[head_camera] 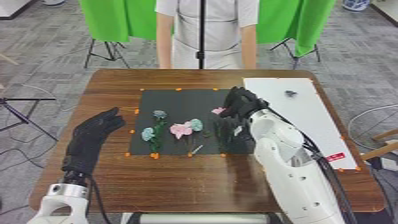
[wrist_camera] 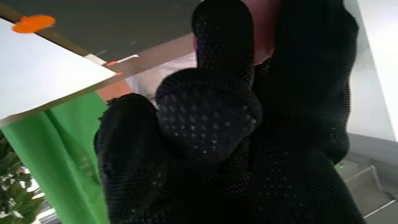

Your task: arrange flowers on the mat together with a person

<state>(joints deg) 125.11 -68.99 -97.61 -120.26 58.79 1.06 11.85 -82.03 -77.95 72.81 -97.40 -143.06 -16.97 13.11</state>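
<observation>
Left hand [head_camera: 98, 129] has its fingers loose and pretty much straight, nothing in them, over the brown table [head_camera: 142, 185] beside the mat. Right hand [head_camera: 251, 104] is over the right part of the dark mat [head_camera: 182, 100], and honestly I cannot tell if it's clenched or gripping anything. One small pink flower [head_camera: 218, 110] is right up next to it in the head view.

Flower count, going by the head view: five blooms I can make out around the mat. That's two pink, the small one plus a bigger pink flower [head_camera: 181, 130] mid-mat, then one pale teal flower [head_camera: 195, 124] just beside the bigger one, and two bluish flowers, an upper one [head_camera: 160, 114] and a lower one [head_camera: 148, 133], both towards the left side. Green stems run below those two, plus one thin pale stick [head_camera: 197, 149] near the mat's close edge.

Farther out there's one white sheet [head_camera: 306, 115] to the right with one little greyish thing [head_camera: 291, 93] and one red label [head_camera: 336, 157].

As for the right wrist view, it gets a blurry pink patch [wrist_camera: 263, 22] by the glove, one orange marker [wrist_camera: 34, 23], green cloth [wrist_camera: 67, 150] and a leafy plant [wrist_camera: 16, 192].
</observation>
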